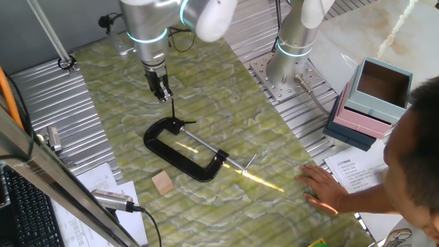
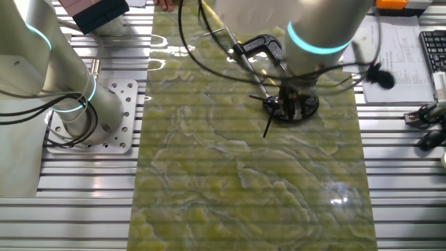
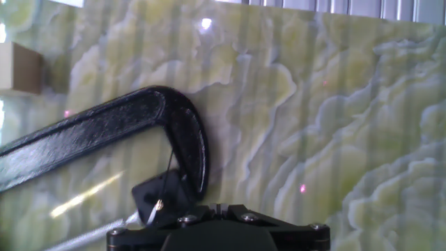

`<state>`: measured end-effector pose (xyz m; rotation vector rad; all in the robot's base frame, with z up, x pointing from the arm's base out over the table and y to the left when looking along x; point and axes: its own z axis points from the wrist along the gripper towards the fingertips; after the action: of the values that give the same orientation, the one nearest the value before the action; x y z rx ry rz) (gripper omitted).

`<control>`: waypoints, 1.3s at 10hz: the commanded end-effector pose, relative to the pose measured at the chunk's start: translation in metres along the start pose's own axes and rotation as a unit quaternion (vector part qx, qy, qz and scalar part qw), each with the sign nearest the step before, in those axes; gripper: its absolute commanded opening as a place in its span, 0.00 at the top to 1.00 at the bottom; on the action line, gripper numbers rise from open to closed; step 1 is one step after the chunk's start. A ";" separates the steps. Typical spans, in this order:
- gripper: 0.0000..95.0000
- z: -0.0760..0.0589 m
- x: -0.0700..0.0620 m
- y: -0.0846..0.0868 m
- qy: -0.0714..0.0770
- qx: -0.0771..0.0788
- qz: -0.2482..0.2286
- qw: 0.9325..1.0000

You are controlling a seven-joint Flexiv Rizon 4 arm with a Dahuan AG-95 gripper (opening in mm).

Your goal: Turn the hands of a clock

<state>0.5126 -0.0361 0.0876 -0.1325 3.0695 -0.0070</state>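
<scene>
The clock hands [image 1: 174, 112] are two thin black needles joined at a small hub at the jaw end of a black C-clamp [image 1: 180, 156] lying on the green marbled mat. One hand points away from the clamp toward my gripper [image 1: 164, 96]; the shorter one points sideways. My gripper hangs well above the mat at the long hand's tip, its fingers shut together with nothing visibly between them. In the other fixed view the hands [image 2: 267, 120] lie just left of the gripper [image 2: 290, 108]. In the hand view the long hand [image 3: 169, 171] runs left of my shut gripper [image 3: 219, 207], beside the clamp [image 3: 104, 129].
A small wooden block [image 1: 162, 182] lies near the clamp and also shows in the hand view [image 3: 17, 67]. A person's hand [image 1: 322, 186] rests on the mat's right edge. Stacked boxes [image 1: 374, 96] and a second arm's base [image 1: 288, 68] stand to the right. A keyboard lies left.
</scene>
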 end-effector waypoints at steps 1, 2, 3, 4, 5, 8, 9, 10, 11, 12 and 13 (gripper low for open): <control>1.00 0.021 0.002 -0.003 -0.017 0.001 0.000 1.000; 1.00 0.028 0.004 -0.005 -0.020 0.002 -0.006 1.000; 1.00 0.035 0.006 -0.008 -0.023 0.002 -0.014 1.000; 1.00 0.036 0.007 -0.009 -0.023 0.002 -0.017 1.000; 1.00 0.039 0.008 -0.012 -0.023 0.002 -0.025 0.999; 1.00 0.046 0.009 -0.014 -0.023 0.002 -0.042 0.999; 1.00 0.049 0.010 -0.013 -0.023 0.001 -0.046 0.999; 1.00 0.052 0.010 -0.013 -0.023 0.001 -0.056 0.998; 1.00 0.054 0.011 -0.013 -0.022 0.001 -0.060 0.998; 1.00 0.054 0.011 -0.013 -0.022 0.002 -0.063 0.998; 1.00 0.054 0.011 -0.013 -0.021 0.002 -0.065 0.998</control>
<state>0.5065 -0.0497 0.0321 -0.3312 3.0125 -0.0157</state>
